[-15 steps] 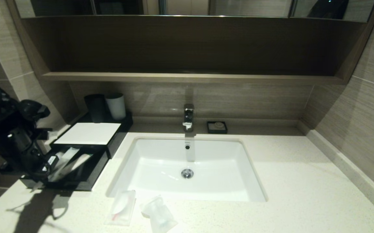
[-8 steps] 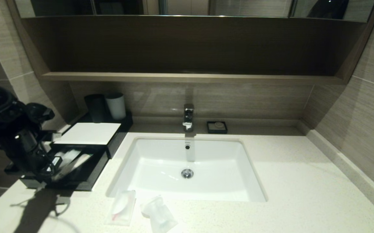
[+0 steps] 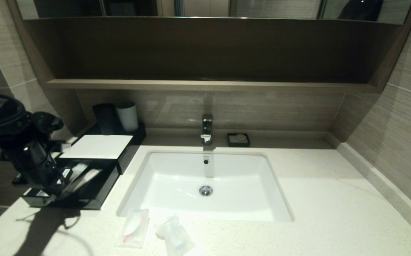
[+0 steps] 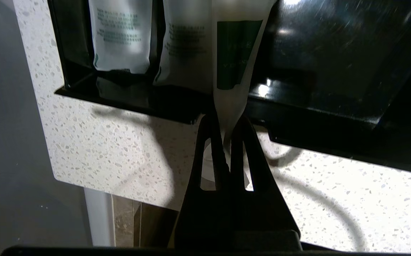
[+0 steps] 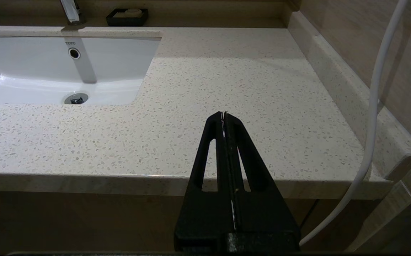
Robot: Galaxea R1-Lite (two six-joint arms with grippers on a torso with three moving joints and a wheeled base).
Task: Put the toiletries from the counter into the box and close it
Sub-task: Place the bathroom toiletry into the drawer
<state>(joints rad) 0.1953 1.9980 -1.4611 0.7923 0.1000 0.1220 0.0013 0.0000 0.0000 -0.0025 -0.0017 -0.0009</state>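
Observation:
The black box (image 3: 97,146) with a white top panel stands at the counter's (image 3: 333,213) left, its drawer (image 3: 95,201) pulled out. My left gripper (image 3: 54,193) (image 4: 227,122) is over the drawer's front edge, shut on the end of the long toothbrush packet (image 4: 239,53) (image 3: 84,178) with the green label. The packet reaches into the drawer beside two other pale packets (image 4: 122,35) (image 4: 186,42). Two small flat packets (image 3: 133,227) (image 3: 174,234) lie on the counter in front of the basin. My right gripper (image 5: 224,115) is shut and empty, off the counter's front edge at the right.
A white basin (image 3: 205,199) with a chrome tap (image 3: 207,128) fills the middle. A dark cup (image 3: 105,118) and a white cup (image 3: 127,116) stand on the back of the box, behind its white panel. A small black soap dish (image 3: 238,139) sits by the back wall. A white cable (image 5: 372,106) hangs at the right.
My left arm has shifted a little to the right and toward the drawer, still holding the toothbrush packet. The two small packets have stayed where they were.

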